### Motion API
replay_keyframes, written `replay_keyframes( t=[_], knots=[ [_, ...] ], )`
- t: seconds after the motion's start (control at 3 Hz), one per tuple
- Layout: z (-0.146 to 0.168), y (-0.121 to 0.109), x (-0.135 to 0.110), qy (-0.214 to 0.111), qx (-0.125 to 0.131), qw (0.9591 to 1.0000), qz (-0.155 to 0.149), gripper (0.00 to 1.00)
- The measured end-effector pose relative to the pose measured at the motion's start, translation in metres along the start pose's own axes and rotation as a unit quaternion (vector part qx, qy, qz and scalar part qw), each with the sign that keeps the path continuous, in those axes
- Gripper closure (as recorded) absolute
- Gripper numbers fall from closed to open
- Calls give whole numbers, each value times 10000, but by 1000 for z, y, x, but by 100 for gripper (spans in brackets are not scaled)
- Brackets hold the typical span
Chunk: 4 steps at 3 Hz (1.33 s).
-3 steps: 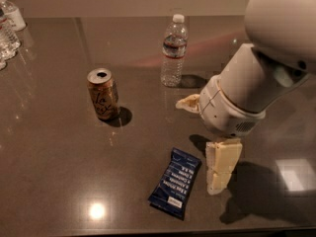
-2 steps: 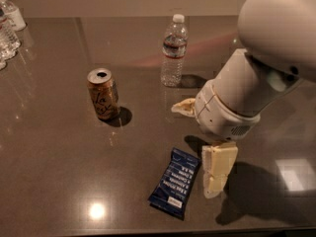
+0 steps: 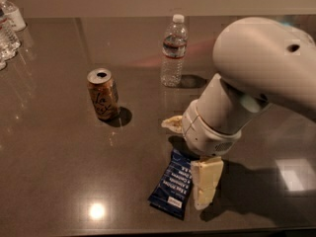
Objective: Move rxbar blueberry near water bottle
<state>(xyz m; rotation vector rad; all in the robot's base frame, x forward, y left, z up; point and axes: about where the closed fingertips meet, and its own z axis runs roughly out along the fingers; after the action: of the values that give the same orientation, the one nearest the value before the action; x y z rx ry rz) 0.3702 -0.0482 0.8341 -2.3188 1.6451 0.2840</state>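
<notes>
The rxbar blueberry (image 3: 173,185), a dark navy wrapper with white text, lies flat on the dark table (image 3: 59,172) near the front edge. My gripper (image 3: 190,152) hangs right over the bar's far end, open. One cream finger (image 3: 206,181) lies along the bar's right edge. The other finger (image 3: 173,124) points left beyond its far end. The wrist hides the bar's far end. The water bottle (image 3: 174,51), clear with a white cap and a dark blue label band, stands upright at the back, well beyond the bar.
An open orange-brown can (image 3: 102,94) stands upright left of the gripper. Several clear bottles with white labels (image 3: 7,26) stand at the table's far left corner. My large white arm (image 3: 266,68) fills the right side.
My arm has moved left and down toward the bar. The near finger now overlaps the bar's right edge. Bar, can and bottle have not moved.
</notes>
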Motion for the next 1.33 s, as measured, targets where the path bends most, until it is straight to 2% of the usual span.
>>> replay_keyframes(
  t=[0.33, 0.67, 1.33],
  knots=[
    [10, 3, -2, -5, -56, 10000, -48, 0],
    [10, 5, -7, 3, -159, 9998, -86, 18],
    [9, 8, -6, 144, -241, 9996, -71, 65]
  ],
)
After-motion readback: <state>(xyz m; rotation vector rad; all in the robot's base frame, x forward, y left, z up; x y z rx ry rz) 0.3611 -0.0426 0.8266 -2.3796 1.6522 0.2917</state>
